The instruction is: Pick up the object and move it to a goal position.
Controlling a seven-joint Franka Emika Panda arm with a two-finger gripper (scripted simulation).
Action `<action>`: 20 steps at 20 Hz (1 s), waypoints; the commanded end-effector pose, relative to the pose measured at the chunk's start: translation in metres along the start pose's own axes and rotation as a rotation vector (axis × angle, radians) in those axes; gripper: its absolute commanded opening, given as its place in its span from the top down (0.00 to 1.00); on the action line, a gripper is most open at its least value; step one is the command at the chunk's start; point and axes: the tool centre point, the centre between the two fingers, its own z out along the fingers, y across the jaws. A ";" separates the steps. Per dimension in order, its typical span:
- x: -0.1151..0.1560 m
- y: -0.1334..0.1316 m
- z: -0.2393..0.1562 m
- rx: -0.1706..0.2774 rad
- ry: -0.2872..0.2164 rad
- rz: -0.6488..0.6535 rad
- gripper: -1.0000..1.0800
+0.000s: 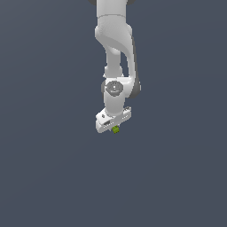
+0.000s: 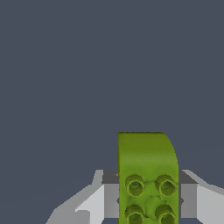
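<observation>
The object is a small yellow-green block [image 1: 115, 129]. In the exterior view only a small part of it shows just under the white gripper [image 1: 114, 126], near the middle of the picture. In the wrist view the block [image 2: 147, 175] fills the space between the two grey fingers [image 2: 110, 199], and its studded face points at the camera. The fingers press on both of its sides, so the gripper is shut on it. The white arm [image 1: 116, 53] reaches down from the top of the exterior view.
A plain dark grey-blue ground [image 1: 48, 168] fills both views with no other objects or edges in sight. No goal marker shows.
</observation>
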 end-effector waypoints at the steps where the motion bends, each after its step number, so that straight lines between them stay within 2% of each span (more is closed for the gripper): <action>1: -0.003 -0.026 -0.006 0.000 0.001 0.000 1.00; 11: -0.010 -0.106 -0.024 -0.001 0.000 0.000 1.00; 15: -0.011 -0.123 -0.028 -0.001 0.000 0.000 1.00; 20: -0.010 -0.129 -0.029 0.000 0.001 0.000 1.00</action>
